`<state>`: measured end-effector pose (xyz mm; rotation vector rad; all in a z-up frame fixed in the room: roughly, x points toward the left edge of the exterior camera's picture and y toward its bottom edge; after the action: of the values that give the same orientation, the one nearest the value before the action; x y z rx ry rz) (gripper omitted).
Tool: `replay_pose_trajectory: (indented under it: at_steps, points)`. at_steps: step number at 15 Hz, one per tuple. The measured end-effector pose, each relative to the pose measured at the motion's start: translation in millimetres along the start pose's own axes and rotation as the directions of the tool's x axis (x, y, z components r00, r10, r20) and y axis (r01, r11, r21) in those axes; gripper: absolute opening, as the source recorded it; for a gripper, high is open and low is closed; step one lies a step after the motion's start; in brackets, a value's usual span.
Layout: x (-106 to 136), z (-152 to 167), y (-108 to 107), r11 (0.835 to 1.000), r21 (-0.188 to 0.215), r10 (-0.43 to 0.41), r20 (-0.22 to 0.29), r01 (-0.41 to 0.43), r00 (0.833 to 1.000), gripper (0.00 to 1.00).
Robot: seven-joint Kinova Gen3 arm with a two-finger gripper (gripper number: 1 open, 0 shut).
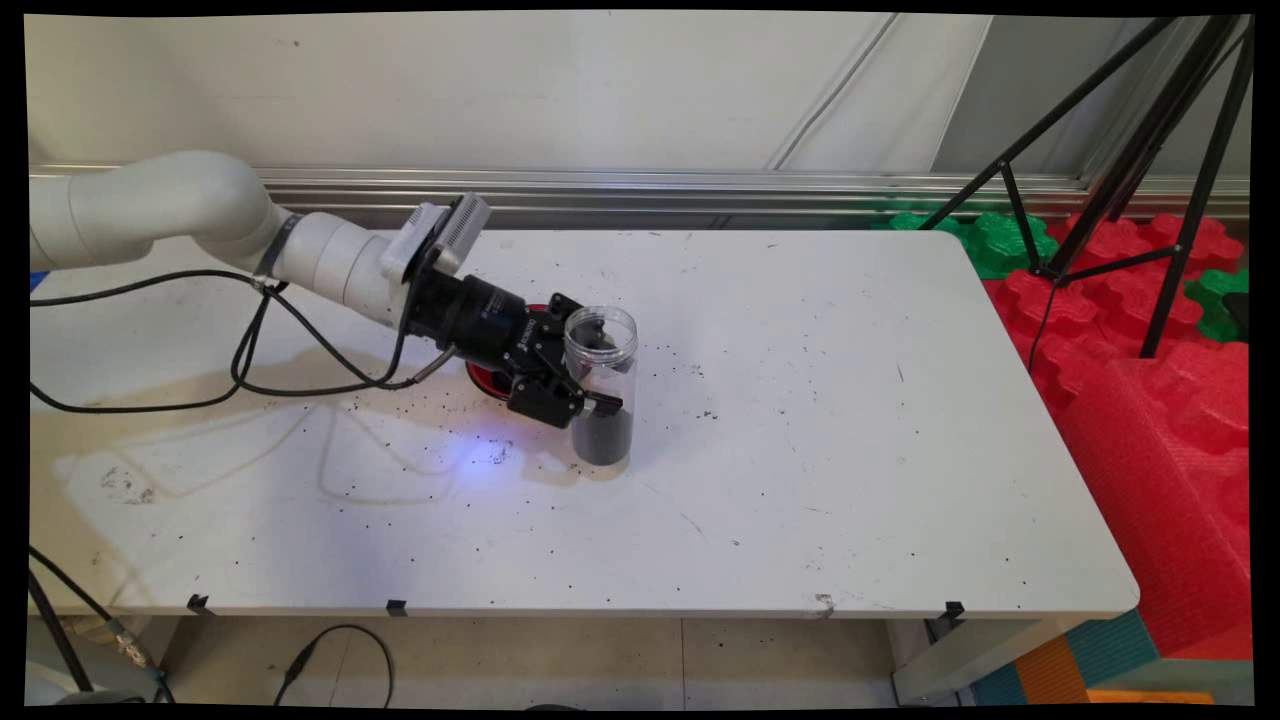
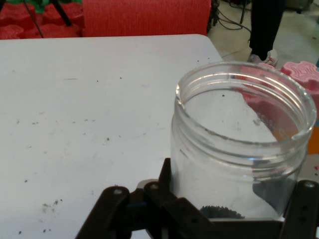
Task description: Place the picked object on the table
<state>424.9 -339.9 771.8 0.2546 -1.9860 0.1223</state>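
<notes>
One clear jar [image 1: 601, 385] is held upright between the jaws of the gripper [image 1: 585, 375], long axis vertical, open mouth upward, base a little above the table [image 1: 850, 420]. Jaws clamp its sides. Dark granules [image 1: 601, 440] fill its bottom.

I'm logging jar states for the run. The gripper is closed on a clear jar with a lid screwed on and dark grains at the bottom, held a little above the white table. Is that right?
Not quite: the clear jar has no lid. The hand view shows its threaded mouth open. The rest holds: the gripper is shut on it, dark grains fill its bottom, and it is held a little above the white table, as the main view shows.
</notes>
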Motion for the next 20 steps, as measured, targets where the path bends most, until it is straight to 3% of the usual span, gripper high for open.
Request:
replay_pose_trajectory:
  at_steps: [20]
  points:
    - [-23,6,6,0.999,-0.019,0.036,0.045,-0.035,0.998,0.0]
